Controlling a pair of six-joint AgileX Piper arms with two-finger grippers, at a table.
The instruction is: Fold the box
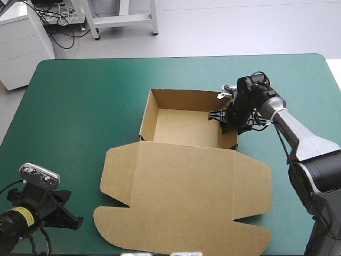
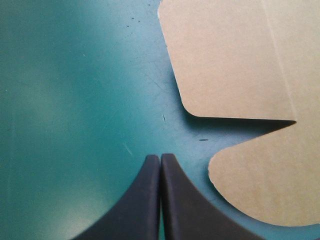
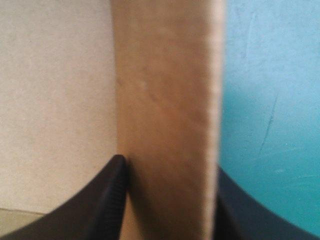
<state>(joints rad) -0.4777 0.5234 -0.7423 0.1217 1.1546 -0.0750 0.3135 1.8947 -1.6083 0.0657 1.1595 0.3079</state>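
The brown box [image 1: 181, 130] stands mid-table as an open tray with raised walls. Its lid [image 1: 186, 197] lies flat toward the front edge, side flaps spread. My right gripper [image 1: 228, 118] is at the tray's right wall; in the right wrist view this gripper [image 3: 167, 165] has one black finger on each side of the upright wall [image 3: 165, 90], closing on it. My left gripper [image 1: 74, 221] hovers over the table's front left, shut and holding nothing. In the left wrist view, the left gripper [image 2: 160, 157] points past the notch between two rounded lid flaps [image 2: 225, 60], apart from them.
The teal-green cover [image 1: 80, 106] runs wide to the left of the box and behind it. The lid's front flap [image 1: 176, 237] reaches close to the table's front edge. The right arm crosses the table's right side.
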